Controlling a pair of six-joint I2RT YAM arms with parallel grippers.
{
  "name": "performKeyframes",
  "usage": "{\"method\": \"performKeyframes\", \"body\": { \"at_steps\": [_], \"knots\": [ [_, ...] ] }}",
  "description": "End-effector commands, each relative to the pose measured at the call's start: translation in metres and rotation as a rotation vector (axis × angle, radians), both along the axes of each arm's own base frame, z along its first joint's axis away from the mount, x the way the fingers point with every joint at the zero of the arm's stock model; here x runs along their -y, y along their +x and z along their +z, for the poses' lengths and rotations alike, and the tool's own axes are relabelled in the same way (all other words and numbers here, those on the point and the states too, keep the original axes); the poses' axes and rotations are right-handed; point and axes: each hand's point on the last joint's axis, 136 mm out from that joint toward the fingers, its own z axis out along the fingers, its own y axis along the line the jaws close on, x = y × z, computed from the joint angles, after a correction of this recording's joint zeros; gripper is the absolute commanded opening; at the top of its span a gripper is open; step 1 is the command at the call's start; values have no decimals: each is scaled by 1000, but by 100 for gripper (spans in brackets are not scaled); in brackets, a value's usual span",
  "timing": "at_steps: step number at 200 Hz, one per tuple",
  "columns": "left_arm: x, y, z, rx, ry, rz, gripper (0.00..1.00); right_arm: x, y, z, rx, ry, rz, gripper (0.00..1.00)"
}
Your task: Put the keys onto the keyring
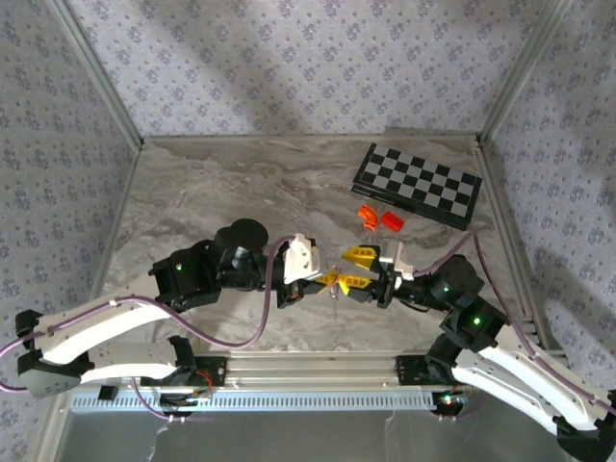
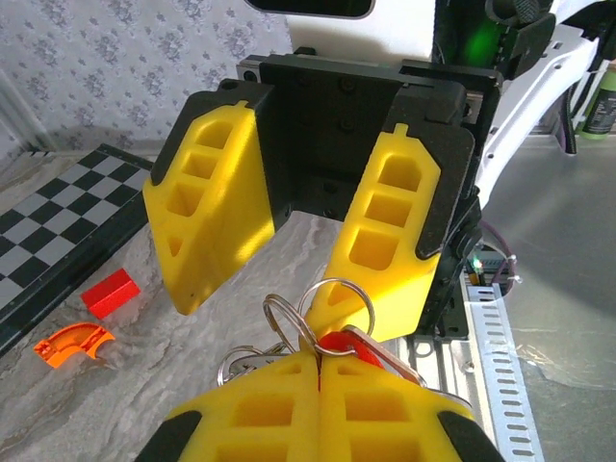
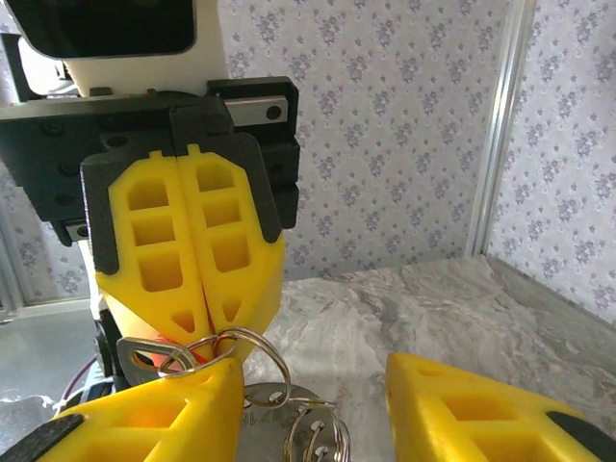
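left tool pinched shut on your keys beside the keyring; right tool hung open. you likely had threading left.

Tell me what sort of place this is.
Probably a robot test cell: a marbled table boxed in by wallpapered panels on metal posts, two robot arms bolted to a rail, plus a chessboard.
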Motion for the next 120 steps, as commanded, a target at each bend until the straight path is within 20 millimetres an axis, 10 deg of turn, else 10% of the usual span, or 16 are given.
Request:
{"method": "performKeyframes", "body": {
  "at_steps": [1, 120],
  "knots": [
    [7, 8, 22, 48, -87, 35, 0, 1, -2, 2, 5, -15, -8, 46],
    [2, 24, 12, 59, -39, 124, 0, 16, 5, -3, -21, -40, -102, 48]
  ]
}}
